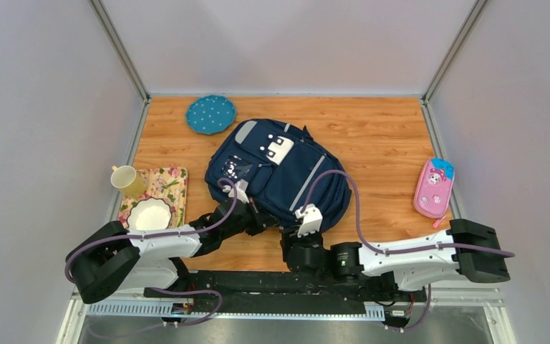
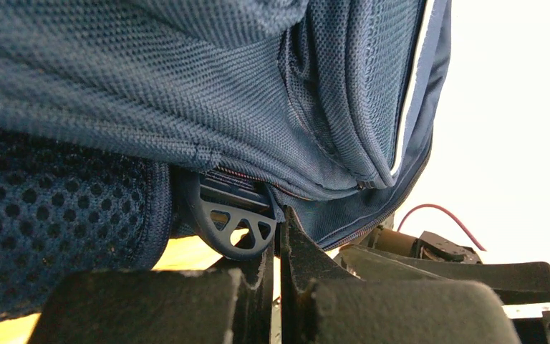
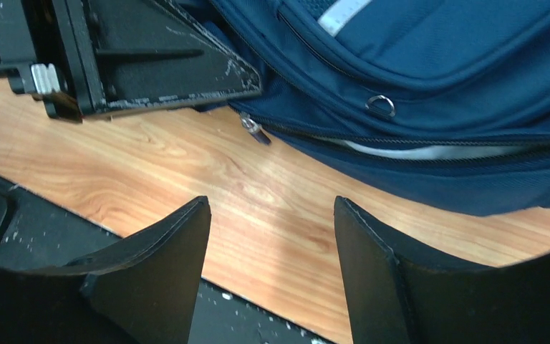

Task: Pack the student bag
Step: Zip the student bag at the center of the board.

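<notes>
The student bag, a large navy backpack, lies flat in the middle of the wooden table. My left gripper is at its near edge. In the left wrist view my left gripper is shut, pinching the bag's fabric hem beside a dark plastic buckle. My right gripper stands open above bare wood just in front of the bag, with nothing between its fingers. A small metal zipper pull hangs at the bag's edge, just below the left gripper.
A pink pencil case lies at the right. A blue dotted plate sits behind the bag. At the left, a floral tray holds a white bowl, with a yellow mug beside it. Grey walls enclose the table.
</notes>
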Controlling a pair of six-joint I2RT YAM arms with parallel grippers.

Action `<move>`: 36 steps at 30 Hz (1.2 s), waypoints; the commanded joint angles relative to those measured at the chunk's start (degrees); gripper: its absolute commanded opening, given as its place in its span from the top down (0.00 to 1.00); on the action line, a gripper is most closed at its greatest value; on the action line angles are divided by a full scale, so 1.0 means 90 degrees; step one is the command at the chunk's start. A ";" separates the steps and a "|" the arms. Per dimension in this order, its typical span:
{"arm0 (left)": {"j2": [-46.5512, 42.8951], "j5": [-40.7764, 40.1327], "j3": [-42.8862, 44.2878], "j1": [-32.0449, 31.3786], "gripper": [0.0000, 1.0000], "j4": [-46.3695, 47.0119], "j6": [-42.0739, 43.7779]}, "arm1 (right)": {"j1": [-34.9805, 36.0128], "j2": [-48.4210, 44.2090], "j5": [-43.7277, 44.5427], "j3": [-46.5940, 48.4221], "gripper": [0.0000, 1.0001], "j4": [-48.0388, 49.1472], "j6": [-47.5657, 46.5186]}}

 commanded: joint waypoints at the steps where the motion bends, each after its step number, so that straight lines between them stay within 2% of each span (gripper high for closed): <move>1: -0.0019 0.0724 0.0446 -0.0185 1.00 0.0487 -0.0278 | 0.0052 0.0484 0.1046 0.0251 0.35 0.1085 0.0064; 2: -0.0029 0.0705 0.0446 -0.0195 1.00 0.0477 -0.0316 | 0.0052 0.0583 0.1056 0.0261 0.36 0.1397 -0.0062; 8: -0.0292 0.0558 0.0436 -0.0215 1.00 0.0144 -0.0375 | 0.0004 0.0896 0.1534 0.0340 0.37 0.1467 0.0259; 15: -0.0488 0.0723 0.0582 -0.0205 1.00 -0.0031 -0.0424 | -0.0211 0.1266 0.1213 0.0280 0.42 0.2190 -0.0228; 21: -0.0595 0.0850 0.0631 -0.0205 1.00 -0.0079 -0.0502 | -0.0250 0.1822 0.1388 0.0729 0.44 0.1937 0.0083; 23: -0.0634 0.0880 0.0602 -0.0205 1.00 -0.0012 -0.0590 | -0.0299 0.1960 0.1427 0.0885 0.44 0.1392 0.0570; 26: -0.0703 0.0890 0.0592 -0.0205 1.00 0.0008 -0.0629 | -0.0367 0.2282 0.1495 0.1022 0.45 0.1186 0.0931; 32: -0.0840 0.0958 0.0553 -0.0215 1.00 0.0037 -0.0688 | -0.0728 0.2429 0.1379 0.1120 0.58 0.0951 0.1265; 33: -0.0849 0.0958 0.0553 -0.0215 1.00 0.0008 -0.0678 | -0.0777 0.2420 0.1340 0.1130 0.67 0.0931 0.1304; 35: -0.0879 0.0929 0.0544 -0.0215 1.00 -0.0040 -0.0649 | -0.0817 0.2333 0.1368 0.1159 0.77 0.0844 0.1294; 36: -0.0908 0.0900 0.0524 -0.0205 1.00 -0.0060 -0.0639 | -0.0817 0.2274 0.1359 0.1169 0.85 0.0795 0.1227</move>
